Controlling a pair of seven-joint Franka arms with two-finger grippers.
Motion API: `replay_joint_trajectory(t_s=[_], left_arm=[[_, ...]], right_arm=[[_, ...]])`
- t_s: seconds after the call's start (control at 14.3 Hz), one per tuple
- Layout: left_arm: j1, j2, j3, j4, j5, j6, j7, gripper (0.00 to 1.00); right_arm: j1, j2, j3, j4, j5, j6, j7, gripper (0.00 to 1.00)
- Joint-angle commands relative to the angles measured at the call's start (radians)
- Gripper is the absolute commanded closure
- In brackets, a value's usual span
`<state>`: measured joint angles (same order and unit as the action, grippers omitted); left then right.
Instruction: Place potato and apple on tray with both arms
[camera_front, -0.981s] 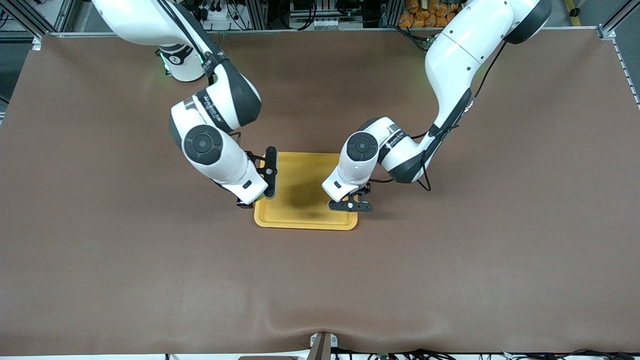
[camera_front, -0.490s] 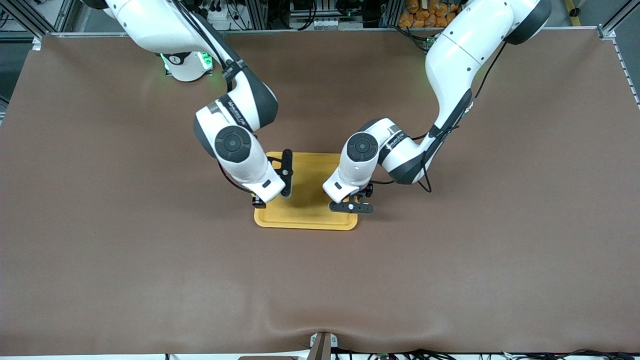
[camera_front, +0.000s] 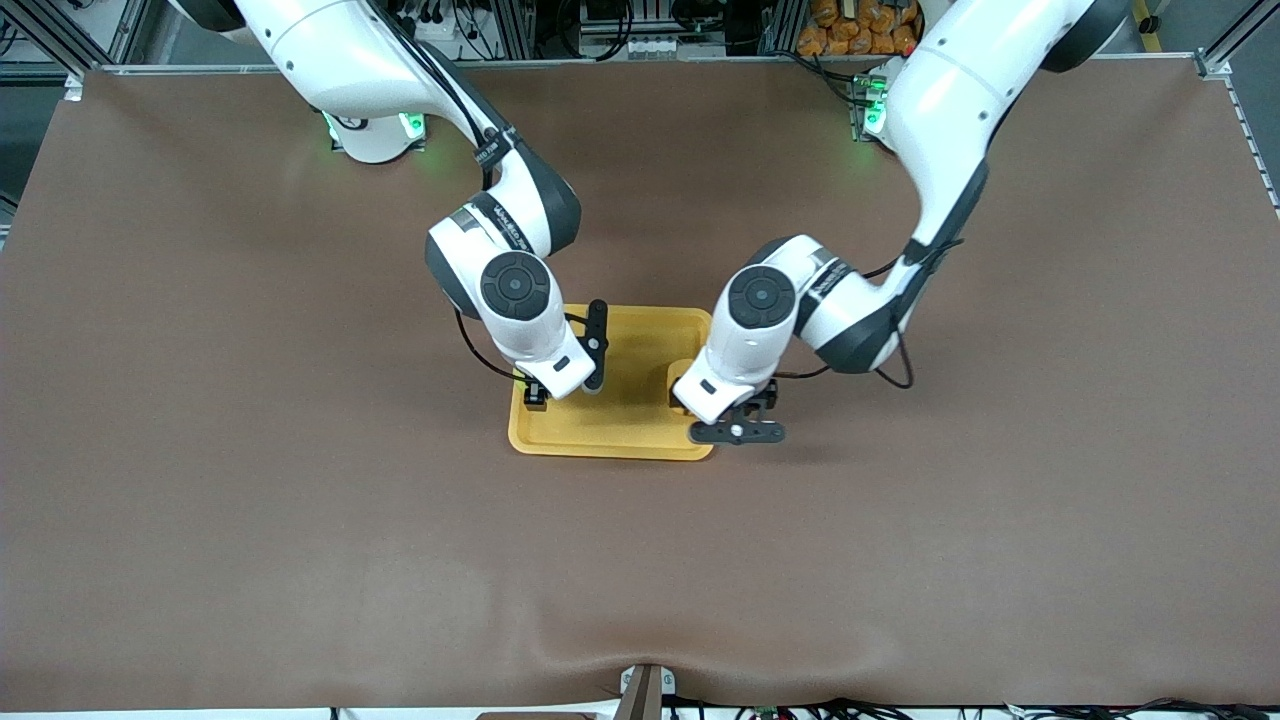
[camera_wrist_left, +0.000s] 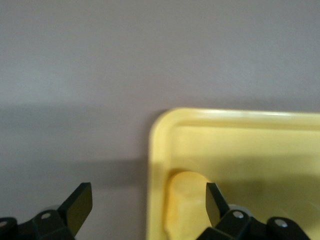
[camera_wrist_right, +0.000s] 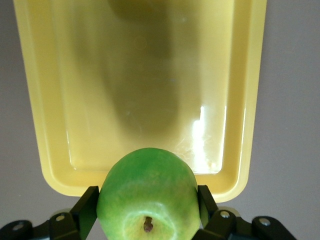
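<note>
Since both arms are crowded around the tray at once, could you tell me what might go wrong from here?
1. The right gripper is shut on the apple near the tray rim; released there, the round apple could roll out.
2. The potato lies hard against the tray's corner wall between the open left gripper fingers, which straddle the rim; a finger could catch the tray.
3. The arms work close together and could collide.

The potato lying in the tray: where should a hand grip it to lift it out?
Probably from straight above, across the middle of the potato, its narrow width. It lies crosswise in the tray, close against the rim wall near a corner, so sideways approaches are blocked. The wall-side finger has little room; closing along the rim may be easier.
</note>
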<state>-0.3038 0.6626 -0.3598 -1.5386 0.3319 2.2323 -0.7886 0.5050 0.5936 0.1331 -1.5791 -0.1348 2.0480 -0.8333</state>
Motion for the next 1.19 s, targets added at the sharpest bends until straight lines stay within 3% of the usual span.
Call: replay_joint_trajectory(t_s=[0.0, 0.35, 1.05, 1.12], left_arm=[[0.038, -0.110, -0.007, -0.023, 0.018, -0.114, -0.018, 0.00], [0.121, -0.221, -0.011, -0.020, 0.006, -0.210, 0.112, 0.00], [0.242, -0.391, -0.011, -0.015, -0.131, -0.453, 0.253, 0.00], [0.255, -0.403, -0.013, -0.015, -0.134, -0.468, 0.255, 0.00]], right_arm=[[0.035, 0.026, -0.007, 0.004, -0.058, 0.027, 0.089, 1.00], [0.059, 0.063, -0.009, 0.004, -0.094, 0.054, 0.154, 1.00], [0.087, 0.106, -0.012, 0.004, -0.157, 0.055, 0.298, 1.00], [0.095, 0.106, -0.012, 0.005, -0.158, 0.054, 0.336, 0.69]])
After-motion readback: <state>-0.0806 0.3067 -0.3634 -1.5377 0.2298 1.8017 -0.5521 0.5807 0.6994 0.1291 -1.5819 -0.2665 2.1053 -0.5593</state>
